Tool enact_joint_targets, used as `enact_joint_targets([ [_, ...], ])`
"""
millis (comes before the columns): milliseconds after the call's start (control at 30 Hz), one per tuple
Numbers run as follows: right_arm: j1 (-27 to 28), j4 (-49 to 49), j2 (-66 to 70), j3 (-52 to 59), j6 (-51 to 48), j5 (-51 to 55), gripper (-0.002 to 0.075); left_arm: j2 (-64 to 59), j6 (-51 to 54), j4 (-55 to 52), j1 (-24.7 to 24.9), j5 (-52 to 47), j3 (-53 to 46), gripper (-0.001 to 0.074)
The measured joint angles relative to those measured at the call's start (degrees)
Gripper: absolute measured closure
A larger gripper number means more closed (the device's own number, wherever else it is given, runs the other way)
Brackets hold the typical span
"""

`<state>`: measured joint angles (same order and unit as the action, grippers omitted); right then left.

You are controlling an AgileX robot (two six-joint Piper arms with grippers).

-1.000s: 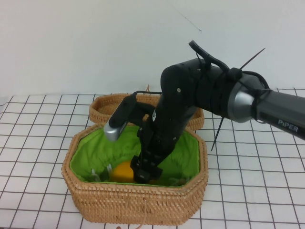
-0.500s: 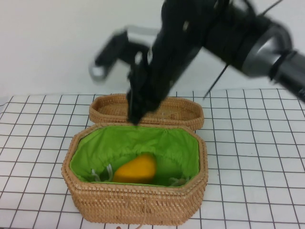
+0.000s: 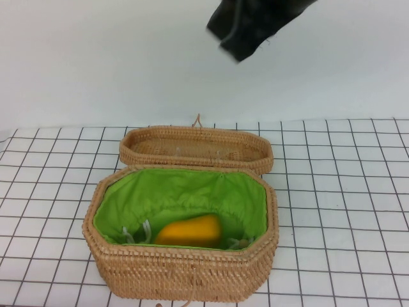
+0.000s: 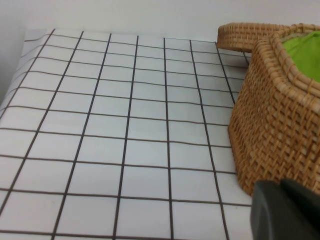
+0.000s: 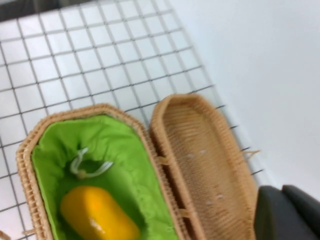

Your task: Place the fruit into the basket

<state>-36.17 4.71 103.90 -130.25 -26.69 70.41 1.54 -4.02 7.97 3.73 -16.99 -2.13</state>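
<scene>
The yellow-orange mango [image 3: 188,231] lies inside the basket [image 3: 185,275], on its green lining near the front wall. It also shows in the right wrist view [image 5: 97,215], inside the basket [image 5: 25,165]. My right arm [image 3: 249,25] is raised high above the table at the top edge of the high view. My right gripper [image 5: 282,192] is shut and empty, far above the lid. My left gripper [image 4: 280,187] is shut and empty, low beside the basket's outer wall [image 4: 275,130]; it is out of the high view.
The shallow unlined woven lid [image 3: 192,146] lies open behind the basket, and shows in the right wrist view [image 5: 205,165] and the left wrist view [image 4: 245,35]. White gridded tabletop [image 3: 339,192] surrounds the basket. A white wall stands behind.
My right gripper was down in the basket at the mango; it let go and rose up out of the basket. The mango stays lying in the basket.
</scene>
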Motion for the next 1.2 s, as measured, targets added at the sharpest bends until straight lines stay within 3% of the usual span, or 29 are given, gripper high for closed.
enact_joint_targets([
  [300, 0.0, -2.3, -10.1, 6.7, 1.0, 0.0, 0.0726, 0.0, 0.0, 0.0, 0.0, 0.0, 0.0, 0.0734],
  [467, 0.0, -2.0, -18.8, 20.8, 1.3, -1.0, 0.0726, 0.0, 0.0, 0.0, 0.0, 0.0, 0.0, 0.0734],
  [700, 0.0, 0.2, -33.9, 44.8, 3.2, -13.1, 0.0726, 0.0, 0.0, 0.0, 0.0, 0.0, 0.0, 0.0734],
  [1000, 0.0, 4.5, -39.7, 57.0, 6.7, 0.2, 0.0726, 0.0, 0.0, 0.0, 0.0, 0.0, 0.0, 0.0734],
  [1200, 0.0, -4.7, -38.7, 57.3, 6.7, -0.3, 0.0726, 0.0, 0.0, 0.0, 0.0, 0.0, 0.0, 0.0734],
])
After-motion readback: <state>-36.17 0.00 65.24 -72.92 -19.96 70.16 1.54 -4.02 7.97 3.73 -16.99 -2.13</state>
